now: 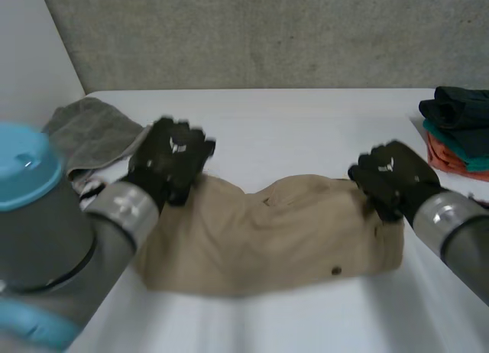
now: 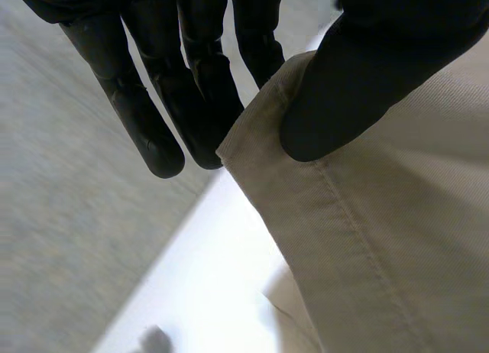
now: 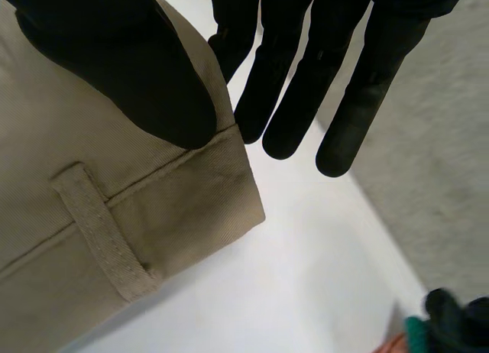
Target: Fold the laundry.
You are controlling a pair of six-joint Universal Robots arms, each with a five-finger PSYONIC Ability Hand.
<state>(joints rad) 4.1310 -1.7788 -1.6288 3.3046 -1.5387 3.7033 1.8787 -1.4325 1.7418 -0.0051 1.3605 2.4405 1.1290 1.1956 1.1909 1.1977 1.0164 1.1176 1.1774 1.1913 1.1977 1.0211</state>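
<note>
– Where's the laundry?
– Tan trousers (image 1: pixel 267 231) hang over mid-desk, stretched between the hands.
– And the hands?
– Left hand (image 1: pixel 170 158) pinches their far left corner, thumb on top; right hand (image 1: pixel 391 177) pinches the far right corner by a belt loop (image 3: pixel 99 231).

White table (image 1: pixel 306 124). At far left corner, crumpled grey towel (image 1: pixel 92 131); at far right edge, stack of folded clothes (image 1: pixel 458 131), dark green over teal over orange. Behind, grey speckled wall (image 1: pixel 267 32).
</note>
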